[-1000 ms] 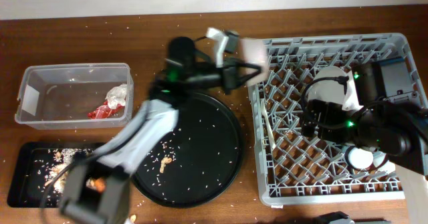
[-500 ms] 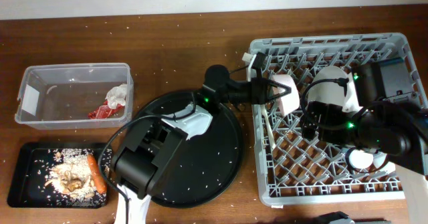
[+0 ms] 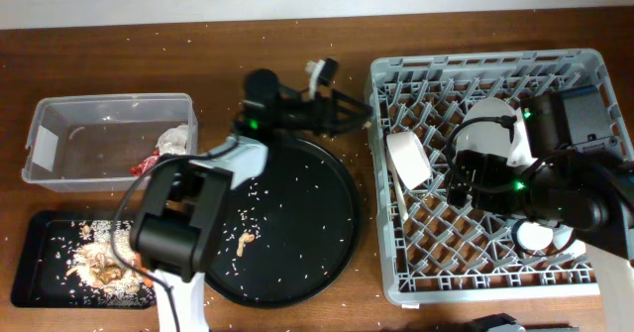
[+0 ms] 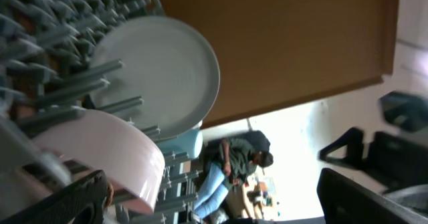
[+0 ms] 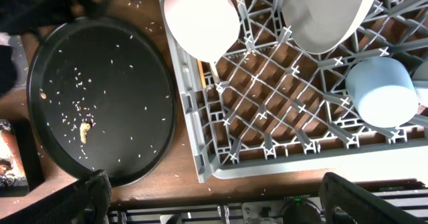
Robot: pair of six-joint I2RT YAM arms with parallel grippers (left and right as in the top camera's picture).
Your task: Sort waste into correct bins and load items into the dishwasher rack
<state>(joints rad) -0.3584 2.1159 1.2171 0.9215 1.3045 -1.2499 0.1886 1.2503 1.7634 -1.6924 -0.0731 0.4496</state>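
Step in hand (judged): the close of a rack-loading move. The left gripper hangs with fingers spread wide and a small brownish food scrap clinging to one, just outside the left rim of the large square grey plastic rack. Ahead of these fingers, inside the rim, the white round bowl leans among the pegs, apart from both fingers. Beyond it the pale round plate stands on edge.

The right gripper is released and empty, high over the rack. The small blue cup sits ahead of its right finger.

Waste: the red snack wrapper and the crumpled white tissue lie in the clear plastic rectangular tub. The shallow black rectangular tray holds brownish food scraps with rice. The left arm covers that tray's right end, so the carrot cannot be told.

Left to do: one small brownish scrap and loose rice grains lie on the large round black tray, behind and below the left fingers.

Next move (judged): the left arm swings back over the round tray and comes down with its fingers straddling the scrap. It pinches low against the tray floor, then carries the scrap to the shallow tray. The scrap is small and flat, so the pinch could miss
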